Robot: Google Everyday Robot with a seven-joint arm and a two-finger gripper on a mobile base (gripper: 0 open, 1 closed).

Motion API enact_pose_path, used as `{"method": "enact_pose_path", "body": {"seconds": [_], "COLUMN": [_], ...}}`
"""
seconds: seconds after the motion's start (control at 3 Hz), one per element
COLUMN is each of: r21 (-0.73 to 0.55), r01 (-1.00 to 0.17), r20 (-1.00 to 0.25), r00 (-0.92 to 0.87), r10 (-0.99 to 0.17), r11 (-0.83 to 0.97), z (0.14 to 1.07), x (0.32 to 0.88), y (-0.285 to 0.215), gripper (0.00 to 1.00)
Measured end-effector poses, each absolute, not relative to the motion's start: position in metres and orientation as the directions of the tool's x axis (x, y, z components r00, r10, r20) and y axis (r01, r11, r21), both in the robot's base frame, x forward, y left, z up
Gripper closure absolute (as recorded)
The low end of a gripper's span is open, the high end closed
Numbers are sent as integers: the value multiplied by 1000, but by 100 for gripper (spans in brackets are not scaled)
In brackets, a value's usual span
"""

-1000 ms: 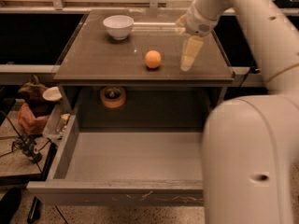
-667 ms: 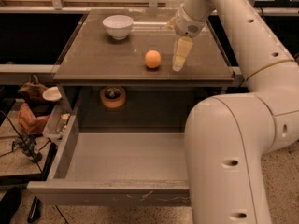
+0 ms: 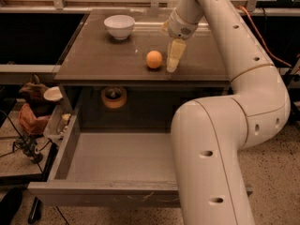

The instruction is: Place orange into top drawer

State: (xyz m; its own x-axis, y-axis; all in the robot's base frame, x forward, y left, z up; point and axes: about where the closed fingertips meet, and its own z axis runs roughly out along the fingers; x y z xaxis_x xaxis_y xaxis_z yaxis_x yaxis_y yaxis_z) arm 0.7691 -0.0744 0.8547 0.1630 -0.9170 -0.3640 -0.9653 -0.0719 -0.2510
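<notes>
Over the table (image 3: 93,55), just R of the orange (image 3: 154,59), hand (image 3: 171,66) points down, prob. not touching; grip open.

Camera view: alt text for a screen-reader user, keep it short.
The robot's gripper points down at the table close beside the orange, which lies on the surface unheld. Below, the top drawer stands pulled open. A white bowl sits near the table's far edge, and a roll of tape sits under the tabletop.
</notes>
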Motion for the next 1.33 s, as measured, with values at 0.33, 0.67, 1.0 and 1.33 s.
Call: {"method": "enact_pose_path", "body": {"seconds": [0.33,0.67,1.0,1.33], "r21": [-245,-235,-225,-209], "r01": [-966,-969,-971,-973], "r20": [-371,-381,-385,-393], "r00": [168,167,170,170], "r10": [-913,-910,-907,-904], "r11": [-78,-80,-86,-93], "z": [851,845,839,833], "x": [772,774,775,775], "y": [-66,-60,-53,-47], "gripper": [0,0,0,0]}}
